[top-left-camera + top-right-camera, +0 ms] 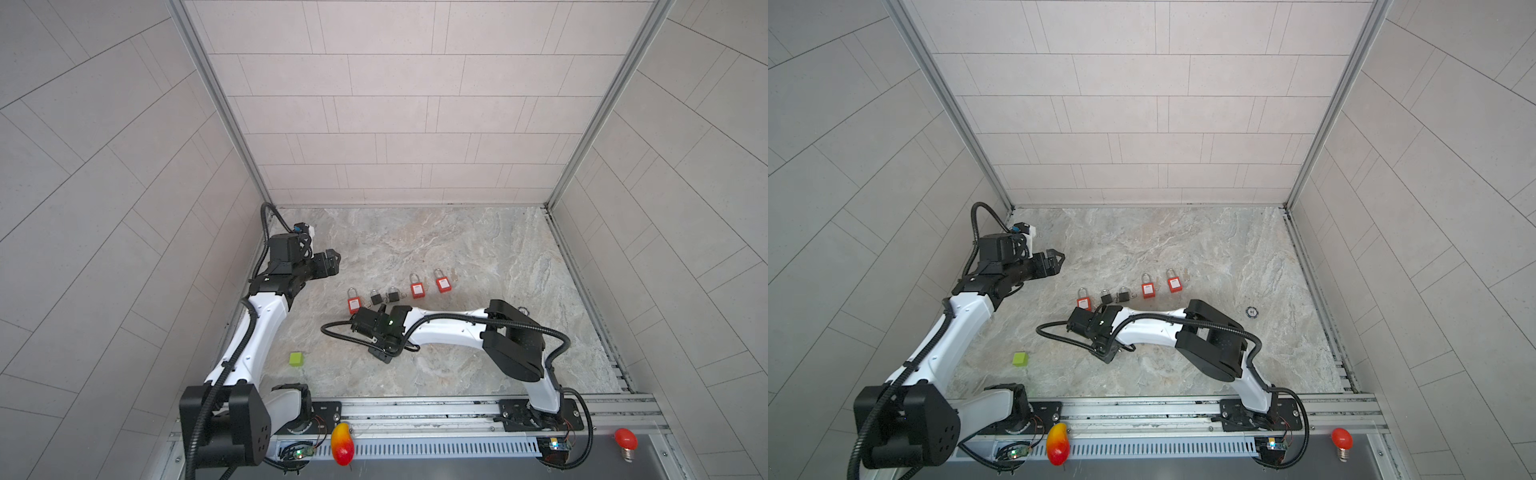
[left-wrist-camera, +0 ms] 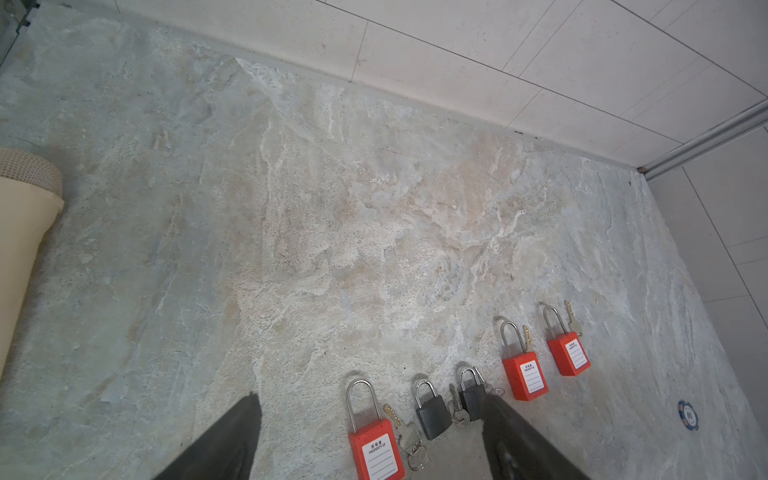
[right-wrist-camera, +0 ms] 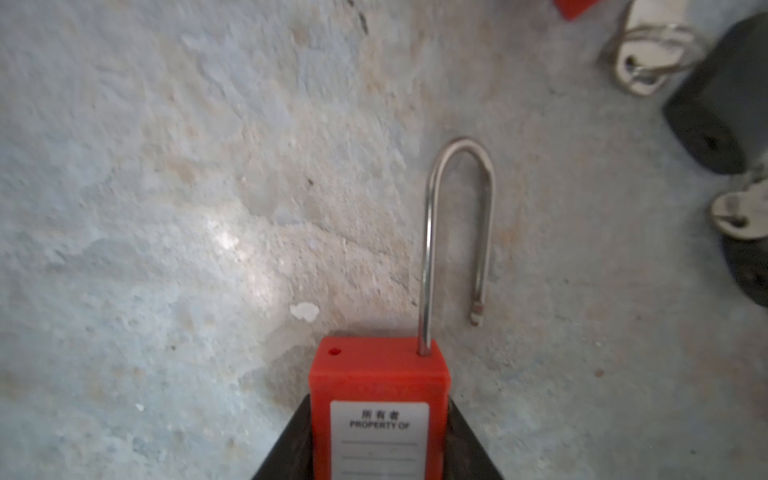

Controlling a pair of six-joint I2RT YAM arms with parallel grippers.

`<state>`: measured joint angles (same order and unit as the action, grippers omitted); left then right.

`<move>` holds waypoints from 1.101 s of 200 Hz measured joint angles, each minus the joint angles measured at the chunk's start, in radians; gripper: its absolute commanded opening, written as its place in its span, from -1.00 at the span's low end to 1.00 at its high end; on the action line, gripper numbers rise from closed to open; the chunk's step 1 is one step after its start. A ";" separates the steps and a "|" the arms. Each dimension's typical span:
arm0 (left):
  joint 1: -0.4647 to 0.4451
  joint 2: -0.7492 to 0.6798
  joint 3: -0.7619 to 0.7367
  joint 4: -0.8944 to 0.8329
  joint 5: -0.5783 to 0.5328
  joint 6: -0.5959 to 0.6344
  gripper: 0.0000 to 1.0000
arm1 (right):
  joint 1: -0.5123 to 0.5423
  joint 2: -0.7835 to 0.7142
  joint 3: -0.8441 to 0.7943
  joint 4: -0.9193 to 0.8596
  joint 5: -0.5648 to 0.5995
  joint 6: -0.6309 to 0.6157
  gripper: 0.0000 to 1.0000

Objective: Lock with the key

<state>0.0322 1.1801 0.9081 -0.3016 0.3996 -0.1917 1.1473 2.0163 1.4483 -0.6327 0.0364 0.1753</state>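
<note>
the red padlock (image 3: 374, 370) lies flat on the worktop (image 2: 291, 249) just beside the black padlock (image 2: 432, 417), shackle (image 3: 428, 249) swung open. the right tool (image 3: 379, 399) clamps its body: the steadying step. next, probably, the left tool (image 1: 1057, 259), wide and empty, well apart from the black padlock, must fetch the key (image 2: 392, 414) beside it.

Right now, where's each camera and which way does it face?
Both top views: high behind the robot, looking down on the table; left arm and right arm show.
Left wrist: raised, facing the padlock row; its open fingers show.
Right wrist: low over the open red padlock; fingers flank it.
Shared: the black padlocks, in all four.
</note>
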 measured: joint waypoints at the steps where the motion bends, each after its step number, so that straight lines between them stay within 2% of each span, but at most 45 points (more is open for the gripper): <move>1: 0.000 0.000 0.000 0.002 0.000 0.001 0.76 | -0.001 -0.003 -0.003 0.000 0.001 -0.003 -0.69; 21: 0.000 -0.003 -0.024 0.061 0.027 0.034 0.71 | -0.030 -0.119 -0.082 0.008 0.011 -0.080 -0.70; 42: 0.000 -0.013 -0.069 0.117 0.089 0.091 0.49 | -0.109 -0.266 -0.147 0.019 -0.008 -0.176 -0.70; 77: -0.020 -0.078 -0.154 0.177 0.274 0.283 0.28 | -0.311 -0.477 -0.207 0.014 -0.138 -0.355 -0.70; 97: -0.072 -0.122 -0.196 0.203 0.352 0.395 0.27 | -0.383 -0.562 -0.229 -0.008 -0.196 -0.471 -0.71; 132: -0.244 -0.201 -0.270 0.223 0.426 0.594 0.32 | -0.391 -0.616 -0.237 -0.068 -0.246 -0.623 -0.72; 149: -0.290 -0.206 -0.275 0.231 0.459 0.649 0.37 | -0.396 -0.617 -0.237 -0.092 -0.271 -0.665 -0.72; 189: -0.365 -0.196 -0.272 0.236 0.511 0.715 0.40 | -0.402 -0.617 -0.236 -0.128 -0.333 -0.730 -0.72; 220: -0.404 -0.159 -0.265 0.227 0.542 0.724 0.35 | -0.402 -0.617 -0.229 -0.134 -0.367 -0.752 -0.72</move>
<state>-0.3721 1.0210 0.6434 -0.0746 0.9417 0.5323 0.7452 1.3994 1.2198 -0.7662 -0.3309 -0.5770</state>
